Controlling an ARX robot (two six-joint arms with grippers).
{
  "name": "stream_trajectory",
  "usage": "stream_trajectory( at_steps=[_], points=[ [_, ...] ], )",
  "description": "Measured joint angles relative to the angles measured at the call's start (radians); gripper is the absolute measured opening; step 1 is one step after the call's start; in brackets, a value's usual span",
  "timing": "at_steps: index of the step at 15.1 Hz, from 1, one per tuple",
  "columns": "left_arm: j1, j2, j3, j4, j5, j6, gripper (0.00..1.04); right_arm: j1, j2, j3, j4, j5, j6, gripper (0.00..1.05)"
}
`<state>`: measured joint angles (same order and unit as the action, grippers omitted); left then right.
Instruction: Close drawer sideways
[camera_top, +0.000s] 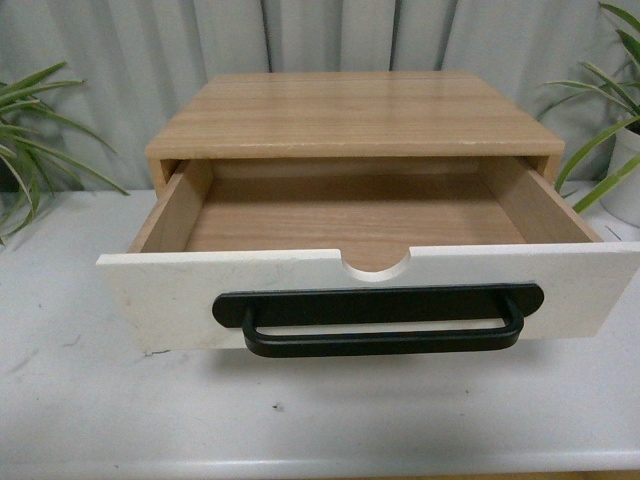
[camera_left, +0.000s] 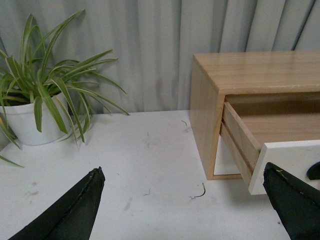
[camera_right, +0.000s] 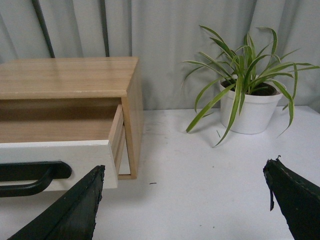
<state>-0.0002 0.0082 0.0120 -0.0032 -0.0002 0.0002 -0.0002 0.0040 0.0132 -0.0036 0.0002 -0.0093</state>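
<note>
Front view: the drawer stands pulled well out of a light wood cabinet. Its white front sits near the middle of the white table, facing the near edge. A long black bar handle runs across the front, below a half-round notch in the top edge. The wood inside holds nothing. The cabinet stands toward the table's far edge, before a grey curtain. 1 leafy plant shows at the left edge, and a second plant in a white pot shows at the right edge. Neither arm is in view.

Left wrist view: the left gripper hangs over bare table off the cabinet's left side, its 2 black fingers spread wide apart and gripping nothing. 1 fingertip lies just beside the corner of the drawer front; I cannot tell whether they touch.

Right wrist view: the right gripper hangs over bare table off the cabinet's right side, its 2 fingers also wide apart and bare. 1 fingertip sits near the drawer front's right corner.
</note>
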Motion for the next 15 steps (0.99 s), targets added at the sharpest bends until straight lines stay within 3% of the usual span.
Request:
stream_trajectory(
  at_steps=[15],
  points=[
    [0.0, 0.0, 0.0, 0.0, 0.0, 0.0, 0.98, -0.004, 0.003, 0.003, -0.021, -0.013, 0.014, 0.98]
  ],
)
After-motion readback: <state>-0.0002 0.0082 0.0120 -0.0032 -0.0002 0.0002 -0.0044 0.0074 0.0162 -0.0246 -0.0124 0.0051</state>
